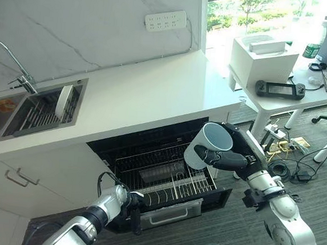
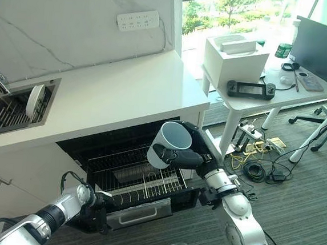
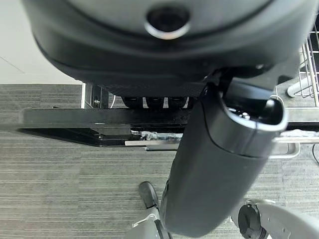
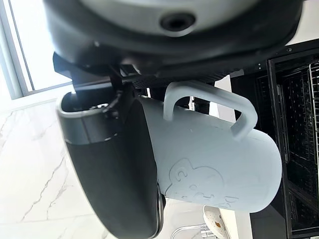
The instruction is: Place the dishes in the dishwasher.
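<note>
A pale blue mug (image 1: 210, 144) hangs tilted, mouth up, above the right end of the pulled-out dishwasher rack (image 1: 159, 176). My right hand (image 1: 232, 159) is shut on it, wrapped round its body; its handle (image 4: 209, 99) stands free in the right wrist view. Low at the rack's front left corner, my left hand (image 1: 135, 209) is open at the dark front edge of the dishwasher drawer (image 3: 75, 119). A white plate (image 1: 64, 101) stands on edge in the sink's rack (image 1: 38, 114).
The white counter (image 1: 149, 92) overhangs the open dishwasher. A tap (image 1: 21, 75) is at the far left. To the right stands a white table (image 1: 302, 103) with a box and a game controller. Cables (image 1: 289, 156) lie on the carpet beneath it.
</note>
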### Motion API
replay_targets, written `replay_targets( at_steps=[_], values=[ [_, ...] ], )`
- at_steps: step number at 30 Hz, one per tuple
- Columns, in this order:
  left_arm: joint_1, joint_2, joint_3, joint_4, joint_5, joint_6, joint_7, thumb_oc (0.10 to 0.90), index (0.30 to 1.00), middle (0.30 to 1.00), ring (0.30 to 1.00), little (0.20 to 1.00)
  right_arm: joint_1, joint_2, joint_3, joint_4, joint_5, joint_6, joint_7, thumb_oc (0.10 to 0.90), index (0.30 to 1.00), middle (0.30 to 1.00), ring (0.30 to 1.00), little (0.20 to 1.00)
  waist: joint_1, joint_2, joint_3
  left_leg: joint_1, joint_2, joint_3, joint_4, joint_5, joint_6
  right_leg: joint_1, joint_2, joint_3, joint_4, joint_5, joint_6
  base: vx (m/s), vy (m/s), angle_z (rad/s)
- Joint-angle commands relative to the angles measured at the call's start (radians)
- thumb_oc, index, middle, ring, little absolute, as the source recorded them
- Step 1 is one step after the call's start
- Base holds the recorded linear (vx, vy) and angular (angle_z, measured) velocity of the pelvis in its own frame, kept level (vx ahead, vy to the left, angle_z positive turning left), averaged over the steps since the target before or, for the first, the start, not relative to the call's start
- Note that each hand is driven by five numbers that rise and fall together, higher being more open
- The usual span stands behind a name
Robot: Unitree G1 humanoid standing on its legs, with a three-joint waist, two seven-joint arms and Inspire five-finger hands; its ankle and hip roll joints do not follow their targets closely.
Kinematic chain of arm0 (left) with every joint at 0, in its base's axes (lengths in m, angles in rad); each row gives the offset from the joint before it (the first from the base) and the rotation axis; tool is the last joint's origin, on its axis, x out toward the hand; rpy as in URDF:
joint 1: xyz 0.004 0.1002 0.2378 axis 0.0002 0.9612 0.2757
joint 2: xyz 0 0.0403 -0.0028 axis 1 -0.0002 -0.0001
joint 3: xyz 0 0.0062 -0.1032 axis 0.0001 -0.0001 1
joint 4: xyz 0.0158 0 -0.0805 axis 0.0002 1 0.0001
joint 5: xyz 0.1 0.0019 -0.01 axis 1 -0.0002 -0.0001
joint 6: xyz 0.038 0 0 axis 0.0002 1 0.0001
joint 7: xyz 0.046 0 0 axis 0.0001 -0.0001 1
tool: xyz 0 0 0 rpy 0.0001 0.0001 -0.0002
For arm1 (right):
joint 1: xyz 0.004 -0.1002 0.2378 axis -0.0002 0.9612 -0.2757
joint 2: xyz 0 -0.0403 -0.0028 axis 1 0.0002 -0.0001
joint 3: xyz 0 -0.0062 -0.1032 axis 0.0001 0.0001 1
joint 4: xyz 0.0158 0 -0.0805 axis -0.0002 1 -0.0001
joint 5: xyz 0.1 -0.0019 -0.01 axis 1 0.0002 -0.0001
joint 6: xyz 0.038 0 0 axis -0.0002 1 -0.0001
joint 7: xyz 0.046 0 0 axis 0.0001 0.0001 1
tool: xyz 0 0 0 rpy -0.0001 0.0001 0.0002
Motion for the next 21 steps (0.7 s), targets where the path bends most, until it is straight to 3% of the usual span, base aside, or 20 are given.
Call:
replay_targets(
  at_steps=[1, 4, 8, 11, 12, 16, 21],
  values=[
    [0.171, 0.028, -0.076, -0.089, -0.149, 0.002, -0.376, 0.800, 0.900, 0.900, 0.900, 0.900, -0.177, 0.016, -0.059, -0.089, 0.016, -0.084, 0.042, 0.400, 0.300, 0.300, 0.300, 0.300, 0.036, 0.010, -0.003, 0.059, 0.018, -0.083, 0.083, -0.252, 0.000, -0.071, 0.000, 0.010, -0.071, 0.026, 0.085, -0.01, 0.033, -0.03],
    [0.173, 0.049, -0.042, -0.133, -0.204, -0.019, -0.294, 0.800, 0.900, 0.900, 0.900, 0.900, -0.167, 0.013, -0.068, -0.086, 0.015, -0.082, 0.044, 0.400, 0.300, 0.300, 0.300, 0.300, 0.044, 0.008, -0.005, 0.056, 0.017, -0.085, 0.083, -0.249, -0.001, -0.068, -0.005, 0.003, -0.071, 0.026, 0.087, 0.00, 0.011, -0.01],
    [0.167, 0.085, 0.078, -0.298, -0.400, -0.027, -0.084, 0.800, 0.900, 0.900, 0.900, 0.900, -0.132, 0.023, -0.088, -0.073, -0.018, -0.105, 0.029, 0.400, 0.300, 0.300, 0.300, 0.300, 0.072, -0.002, -0.004, 0.050, 0.018, -0.099, 0.083, -0.243, -0.002, -0.062, -0.014, -0.020, -0.071, 0.031, 0.087, -0.01, -0.028, 0.07],
    [0.194, 0.170, 0.289, -0.531, -0.678, -0.023, 0.087, 0.800, 0.900, 0.900, 0.900, 0.900, -0.093, 0.031, -0.131, -0.024, -0.061, -0.165, 0.004, 0.400, 0.300, 0.300, 0.300, 0.300, 0.118, -0.019, 0.001, 0.044, 0.021, -0.129, 0.083, -0.233, -0.004, -0.050, -0.028, -0.053, -0.071, 0.042, 0.086, 0.00, -0.094, 0.40],
    [0.214, 0.182, 0.361, -0.557, -0.763, -0.069, 0.163, 0.800, 0.900, 0.900, 0.900, 0.900, -0.094, 0.028, -0.143, 0.003, -0.072, -0.178, -0.009, 0.400, 0.300, 0.300, 0.300, 0.300, 0.133, -0.027, 0.002, 0.045, 0.021, -0.140, 0.083, -0.231, -0.005, -0.044, -0.032, -0.064, -0.071, 0.044, 0.085, 0.04, -0.079, 0.38],
    [0.251, 0.138, 0.498, -0.570, -0.960, -0.225, 0.339, 0.800, 0.900, 0.900, 0.900, 0.900, -0.112, 0.029, -0.152, 0.057, -0.111, -0.178, -0.047, 0.400, 0.300, 0.300, 0.300, 0.300, 0.164, -0.053, 0.003, 0.045, 0.026, -0.162, 0.083, -0.228, -0.011, -0.033, -0.038, -0.084, -0.071, 0.043, 0.081, 0.05, -0.069, 0.20],
    [0.308, 0.041, 0.574, -0.657, -1.017, -0.328, 0.480, 0.800, 0.900, 0.900, 0.900, 0.900, -0.105, 0.051, -0.174, 0.083, -0.151, -0.167, -0.085, 0.400, 0.300, 0.300, 0.300, 0.300, 0.188, -0.082, 0.008, 0.045, 0.032, -0.189, 0.083, -0.227, -0.015, -0.032, -0.040, -0.108, -0.071, 0.051, 0.080, 0.04, -0.079, 0.09]
  ],
)
